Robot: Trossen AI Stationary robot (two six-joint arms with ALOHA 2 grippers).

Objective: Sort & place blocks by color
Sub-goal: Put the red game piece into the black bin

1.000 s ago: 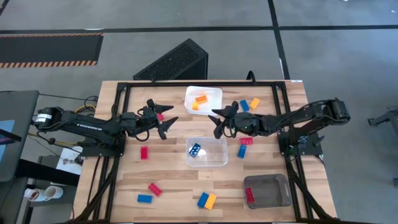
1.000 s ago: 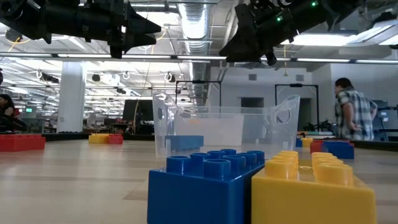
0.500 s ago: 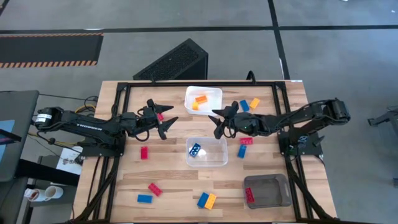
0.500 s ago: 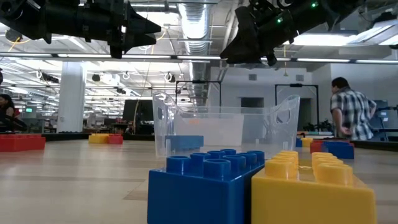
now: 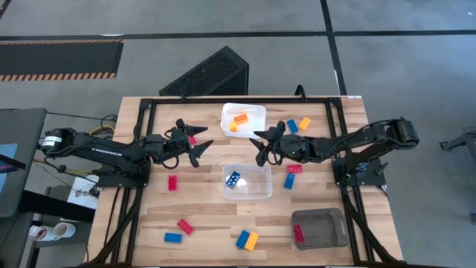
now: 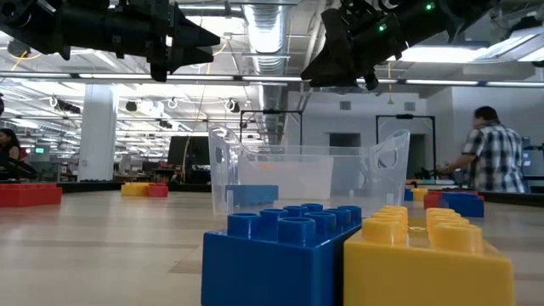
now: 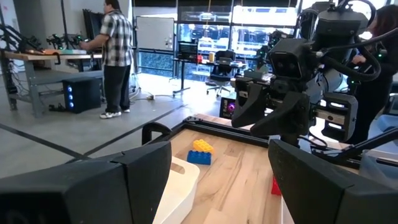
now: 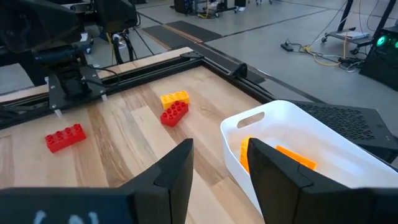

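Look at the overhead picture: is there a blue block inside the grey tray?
No, the grey tray holds only a red block; a blue block sits in the clear tray.

Even bright overhead light, soft shadows on desk [image 5: 208, 216]. Low view: ceiling strip lights [image 6: 263, 25] glare, near blocks [image 6: 357, 255] slightly soft.

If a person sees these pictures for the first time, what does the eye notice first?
Probably the two dark arms meeting over the table's middle, the left hand and right hand both open and empty. Between them sit a white tray with orange blocks and a clear tray with one blue block.
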